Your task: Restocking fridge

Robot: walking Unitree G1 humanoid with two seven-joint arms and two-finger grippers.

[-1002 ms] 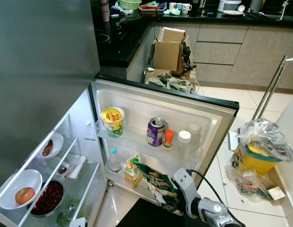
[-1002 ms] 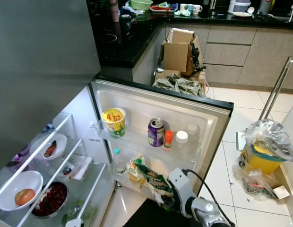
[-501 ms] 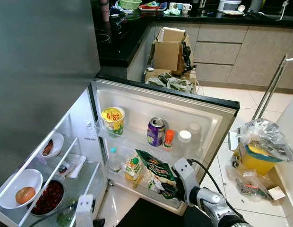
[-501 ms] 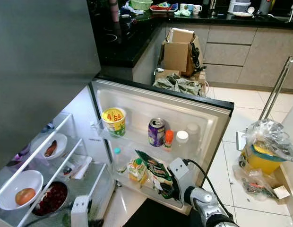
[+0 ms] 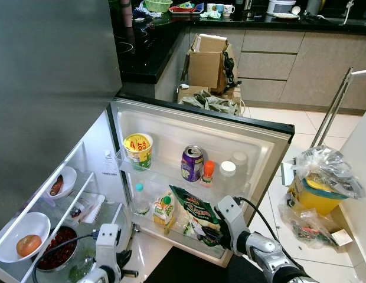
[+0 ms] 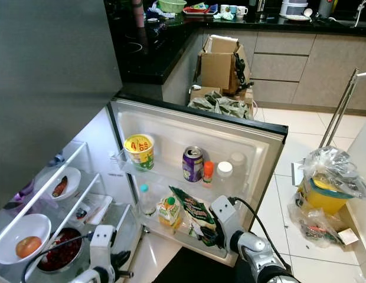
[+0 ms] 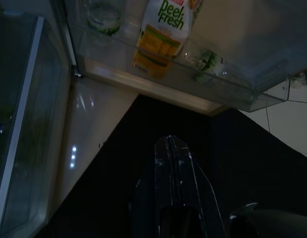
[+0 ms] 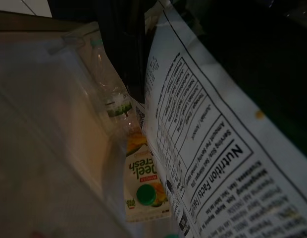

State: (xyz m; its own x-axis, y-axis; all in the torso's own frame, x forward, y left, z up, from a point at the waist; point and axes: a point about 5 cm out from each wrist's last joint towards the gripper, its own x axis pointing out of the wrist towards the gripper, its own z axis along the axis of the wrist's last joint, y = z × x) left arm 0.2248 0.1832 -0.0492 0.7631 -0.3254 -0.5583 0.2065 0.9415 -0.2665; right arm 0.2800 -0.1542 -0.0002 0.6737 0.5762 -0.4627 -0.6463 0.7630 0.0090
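Note:
The fridge door (image 5: pixel 262 150) stands open toward me. My right gripper (image 5: pixel 215 234) is shut on a green snack bag (image 5: pixel 193 211), holding it upright over the lower door shelf (image 5: pixel 171 231), beside a juice carton (image 5: pixel 164 210) and a small water bottle (image 5: pixel 140 199). In the right wrist view the bag's nutrition label (image 8: pixel 208 148) lies close, with the carton (image 8: pixel 143 178) beyond. My left gripper (image 5: pixel 125 263) is low by the fridge's bottom corner, fingers (image 7: pixel 171 153) pressed together and holding nothing.
The upper door shelf carries a yellow cup (image 5: pixel 138 151), a purple can (image 5: pixel 191 163), an orange-capped bottle (image 5: pixel 208 173) and a white-capped jar (image 5: pixel 227 174). Bowls of fruit (image 5: pixel 26 242) and berries (image 5: pixel 56 253) sit inside. A black mat (image 5: pixel 183 268) lies underfoot; bagged yellow bucket (image 5: pixel 319 191) right.
My right gripper has raised the snack bag and brought it against the lower door shelf. My left arm has come up into view near the fridge's bottom corner.

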